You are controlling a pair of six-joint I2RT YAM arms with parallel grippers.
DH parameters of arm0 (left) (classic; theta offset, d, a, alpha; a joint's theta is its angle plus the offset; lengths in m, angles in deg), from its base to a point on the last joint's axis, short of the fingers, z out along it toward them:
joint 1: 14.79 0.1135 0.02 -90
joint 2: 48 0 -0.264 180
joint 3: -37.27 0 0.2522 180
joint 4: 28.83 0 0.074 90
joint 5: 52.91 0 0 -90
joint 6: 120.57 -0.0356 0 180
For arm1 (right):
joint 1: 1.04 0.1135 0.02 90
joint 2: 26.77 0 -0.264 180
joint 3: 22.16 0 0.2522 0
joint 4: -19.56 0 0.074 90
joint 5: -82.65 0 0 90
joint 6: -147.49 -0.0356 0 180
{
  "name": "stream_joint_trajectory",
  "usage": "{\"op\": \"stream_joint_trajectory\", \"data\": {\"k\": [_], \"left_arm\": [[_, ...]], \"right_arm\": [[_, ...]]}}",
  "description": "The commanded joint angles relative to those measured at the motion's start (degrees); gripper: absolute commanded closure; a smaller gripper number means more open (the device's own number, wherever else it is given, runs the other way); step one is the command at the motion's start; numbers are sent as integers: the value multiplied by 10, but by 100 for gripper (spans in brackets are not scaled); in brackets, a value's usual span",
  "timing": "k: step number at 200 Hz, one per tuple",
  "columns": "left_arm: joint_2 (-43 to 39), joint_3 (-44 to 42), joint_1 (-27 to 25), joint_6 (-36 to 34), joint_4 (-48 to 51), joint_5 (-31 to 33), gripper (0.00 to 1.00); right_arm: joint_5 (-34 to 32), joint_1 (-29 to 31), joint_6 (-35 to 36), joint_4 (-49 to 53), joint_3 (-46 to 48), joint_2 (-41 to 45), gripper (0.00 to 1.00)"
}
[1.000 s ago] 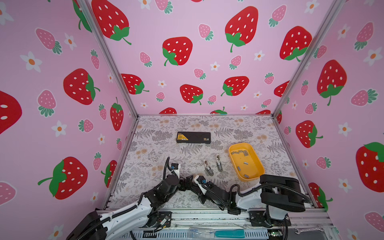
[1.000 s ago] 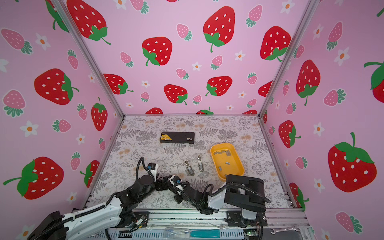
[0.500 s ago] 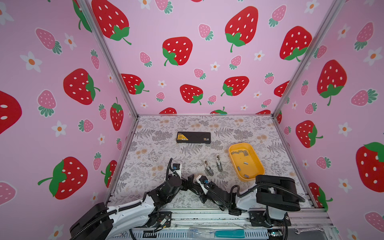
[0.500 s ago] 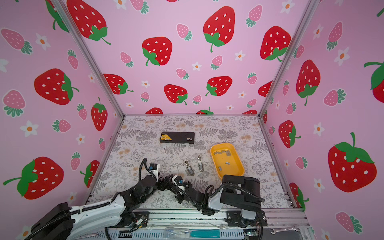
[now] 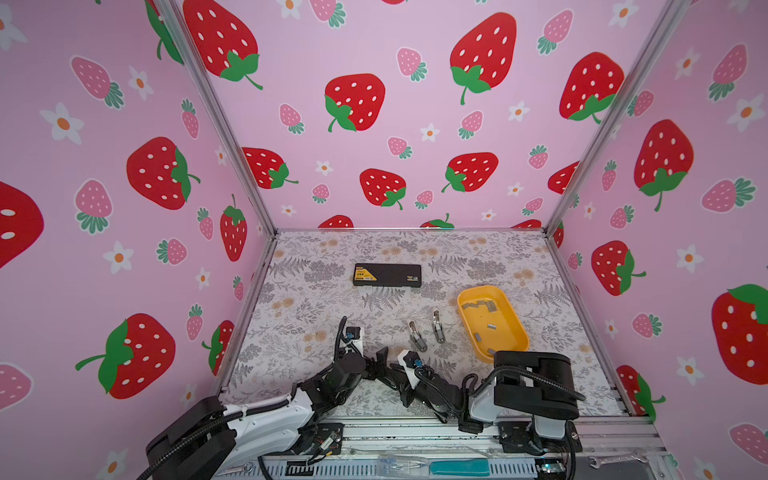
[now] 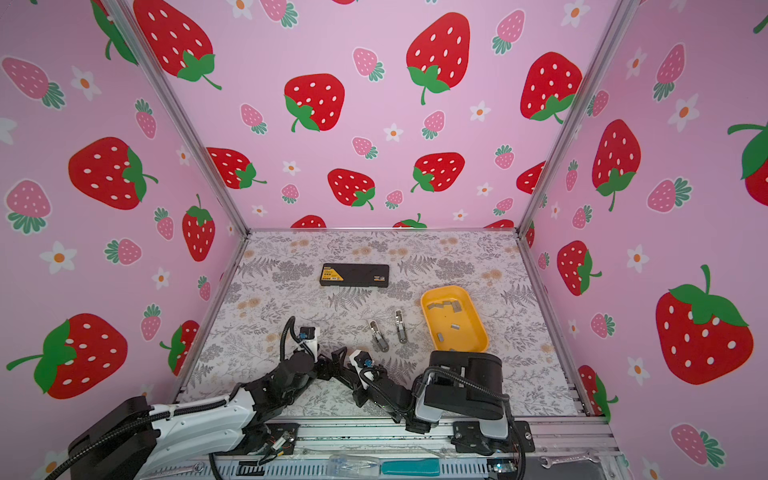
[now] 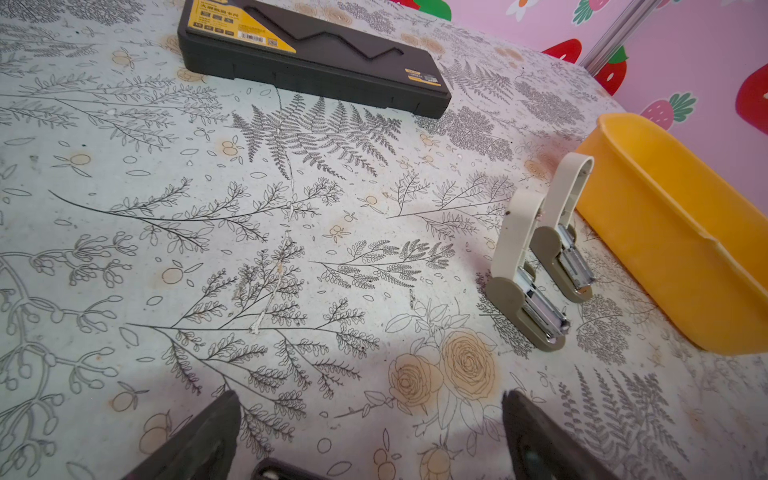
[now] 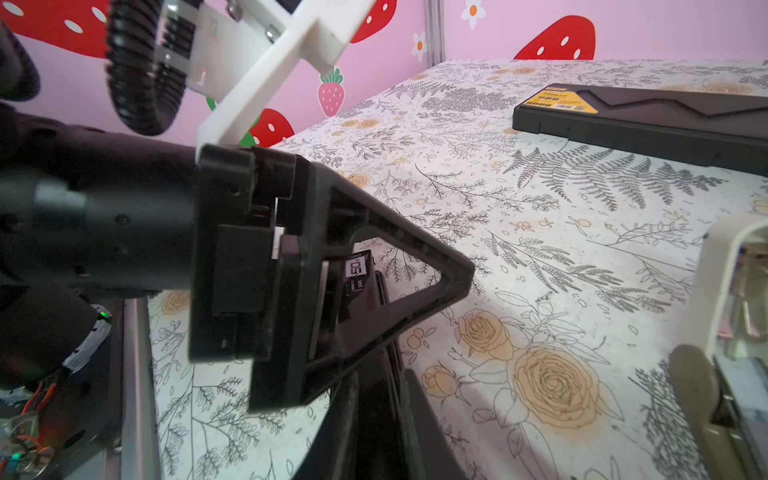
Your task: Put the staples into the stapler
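Two small whitish staplers [image 5: 417, 336] [image 5: 437, 326] lie opened out on the floral table, side by side left of the yellow tray [image 5: 509, 336]. In the left wrist view the staplers [image 7: 523, 282] [image 7: 565, 237] show bare metal channels. Grey strips of staples [image 5: 480, 306] lie in the tray. My left gripper [image 5: 376, 363] [image 7: 370, 411] is open and empty, low over the table, short of the staplers. My right gripper [image 5: 384, 374] [image 8: 376, 399] is right against the left one, shut on a long black stapler.
A black case with a yellow label [image 5: 387, 275] lies toward the back. The left gripper's body [image 8: 311, 270] fills much of the right wrist view. One stapler [image 8: 727, 332] shows at that view's edge. Pink strawberry walls enclose three sides.
The left arm has crept slightly forward and to the right, with its rear links higher in the picture. The right gripper has barely moved, but its arm's rear links have shifted left.
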Motion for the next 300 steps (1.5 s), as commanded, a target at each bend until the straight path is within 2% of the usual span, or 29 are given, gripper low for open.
{"op": "stream_joint_trajectory", "data": {"k": [1, 86, 179, 213, 269, 300], "left_arm": [[10, -7, -8, -10, 11, 6, 1], [-49, -17, -9, -11, 53, 17, 1], [-174, 27, -6, -3, 211, 51, 1], [-146, 11, -6, 1, 190, 43, 1], [-18, -3, -7, -1, 91, 39, 1], [25, 8, -8, -5, 65, 39, 1]], "right_arm": [[22, 3, -9, 90, 17, -38, 80], [39, 3, -11, 52, 8, -84, 81], [15, 4, 13, 212, -27, 76, 76], [22, 6, 2, 198, -30, 45, 75], [0, 32, -35, 112, -12, -83, 77], [-7, 33, -43, 70, 14, -93, 77]]}}
